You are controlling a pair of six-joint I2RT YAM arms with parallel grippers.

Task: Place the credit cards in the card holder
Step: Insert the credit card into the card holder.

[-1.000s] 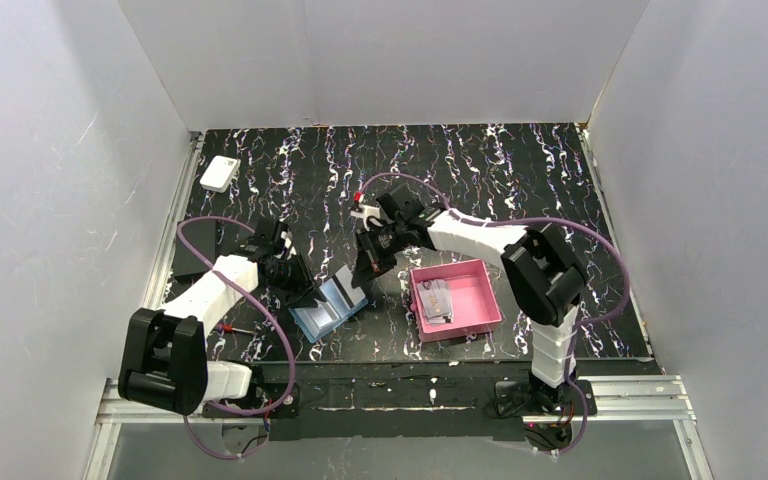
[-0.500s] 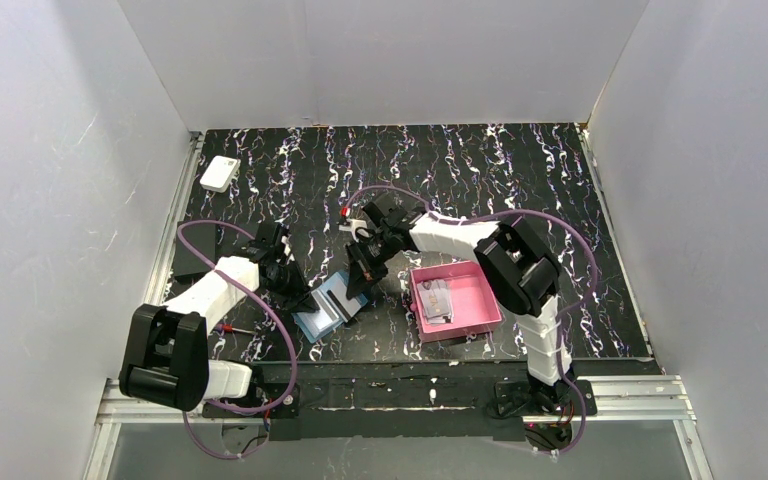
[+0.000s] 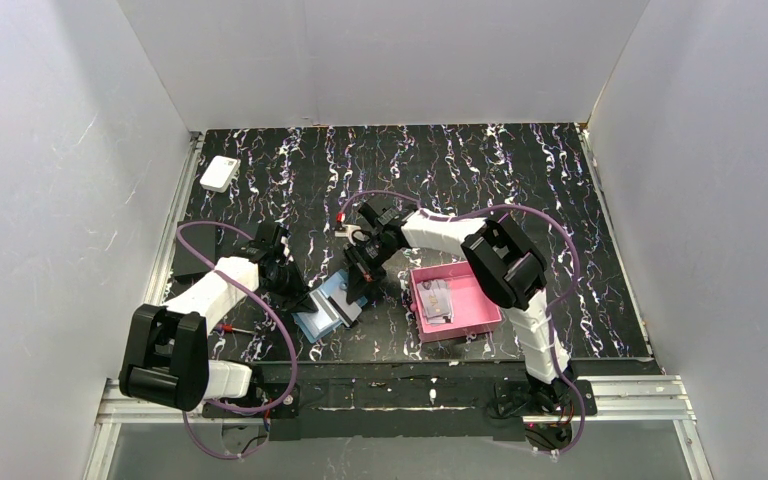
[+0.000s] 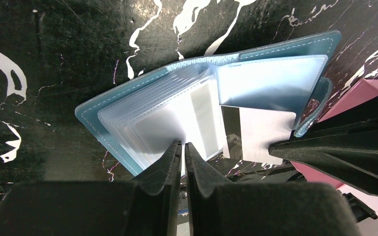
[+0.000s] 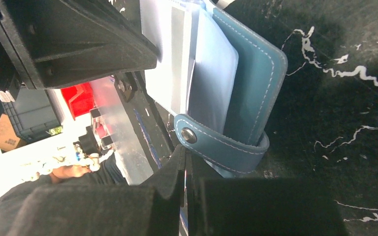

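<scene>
The teal-blue card holder [image 3: 322, 312] [image 4: 270, 81] [image 5: 256, 73] lies open between the arms, its clear pockets fanned out. My left gripper [image 3: 303, 292] [image 4: 182, 144] is shut on the edge of one clear pocket leaf. My right gripper [image 3: 358, 283] [image 5: 184, 147] is shut on a grey-white credit card [image 4: 266, 132] with a dark stripe. That card sits at the holder's open side, under the snap tab [image 5: 189, 135]. More credit cards [image 3: 436, 300] lie in the pink tray [image 3: 475, 300].
The pink tray [image 4: 359, 93] stands right beside the holder on its right. A small white box [image 3: 220, 173] sits at the back left. A dark flat slab [image 3: 192, 262] lies by the left edge, and a red-handled tool [image 3: 230, 327] near the left arm's base.
The right gripper has moved down with its card to the holder's open side. The left jaws have closed on the pocket leaf. The holder stayed almost where it was.
</scene>
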